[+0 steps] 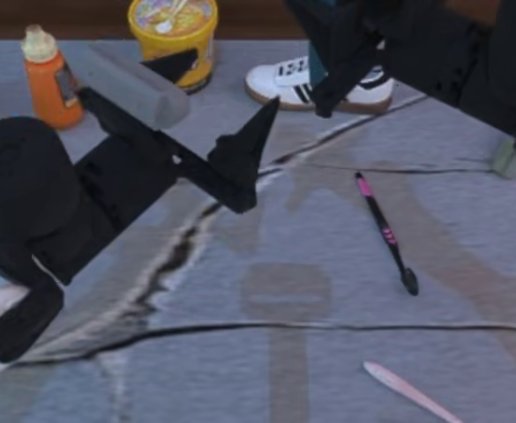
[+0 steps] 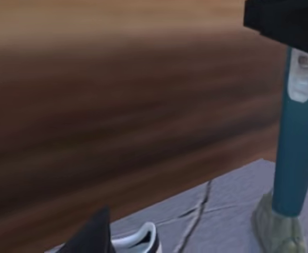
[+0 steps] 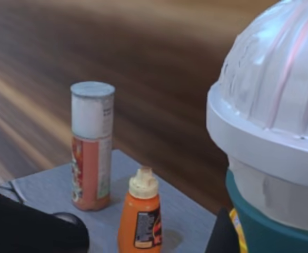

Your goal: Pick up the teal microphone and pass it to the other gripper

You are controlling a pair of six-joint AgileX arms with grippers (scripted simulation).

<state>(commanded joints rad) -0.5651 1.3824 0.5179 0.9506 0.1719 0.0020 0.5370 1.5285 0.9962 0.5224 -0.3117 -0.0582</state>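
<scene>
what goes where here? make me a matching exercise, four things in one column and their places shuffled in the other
Things
1. teal microphone
2. orange bottle
3. white sneaker
4. black-and-pink toothbrush

Places
A. lying flat on the table, right of centre
B. back left corner of the table
C. held off the table in the right gripper
D. at the far edge, right of the yellow tub

Pairs: 1-C, 2-B, 3-D, 4-A
</scene>
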